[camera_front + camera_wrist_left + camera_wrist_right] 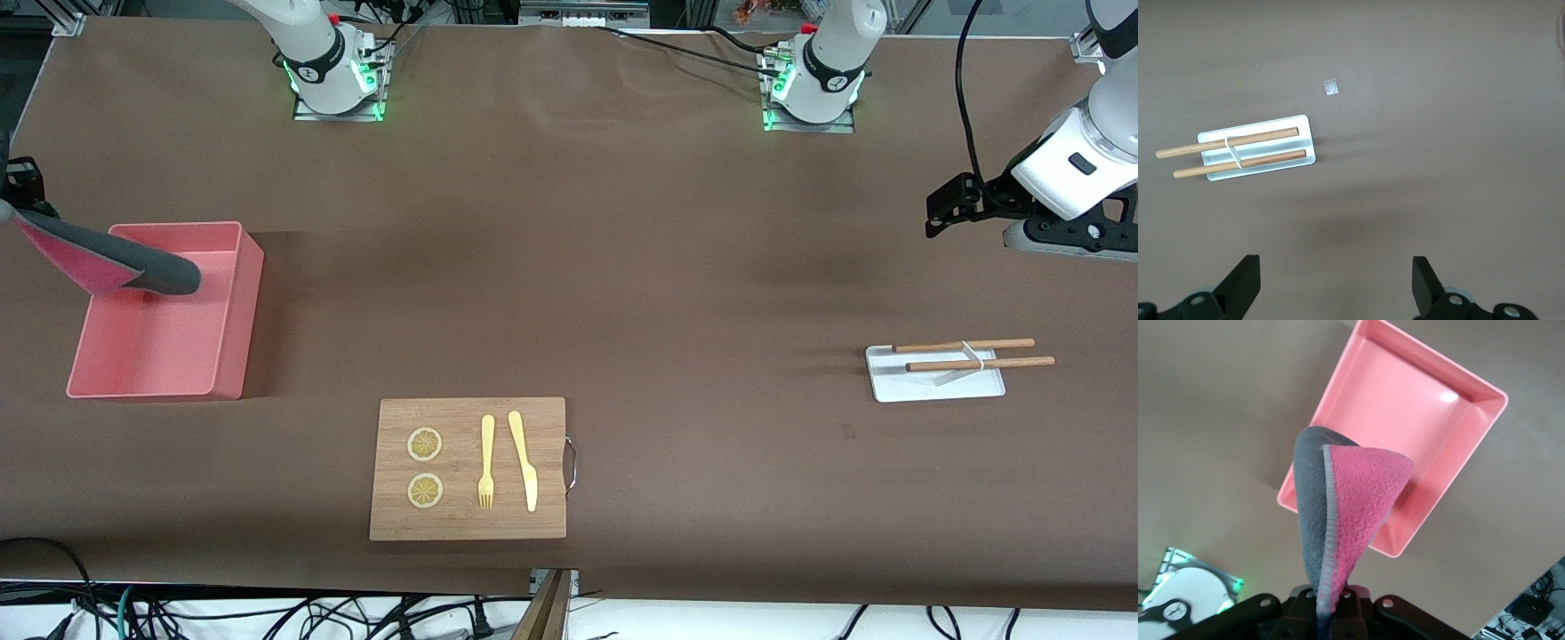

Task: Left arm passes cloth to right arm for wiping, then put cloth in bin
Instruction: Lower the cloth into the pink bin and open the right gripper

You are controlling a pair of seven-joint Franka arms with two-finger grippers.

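My right gripper (1335, 603) is shut on the cloth (1345, 513), which is dark grey on one side and red-pink on the other. In the front view the cloth (107, 260) hangs over the edge of the pink bin (233, 307) at the right arm's end of the table, and the gripper itself is mostly cut off there. The bin (1418, 393) holds nothing. My left gripper (944, 209) is open and empty, up over bare table at the left arm's end. Its fingers (1245, 283) stand wide apart in the left wrist view.
A wooden cutting board (468, 524) with two lemon slices, a yellow fork (486, 460) and a yellow knife (524, 459) lies near the front camera. A small white tray (933, 384) with two wooden chopsticks (978, 363) lies near the left gripper and shows in the left wrist view (1308, 130).
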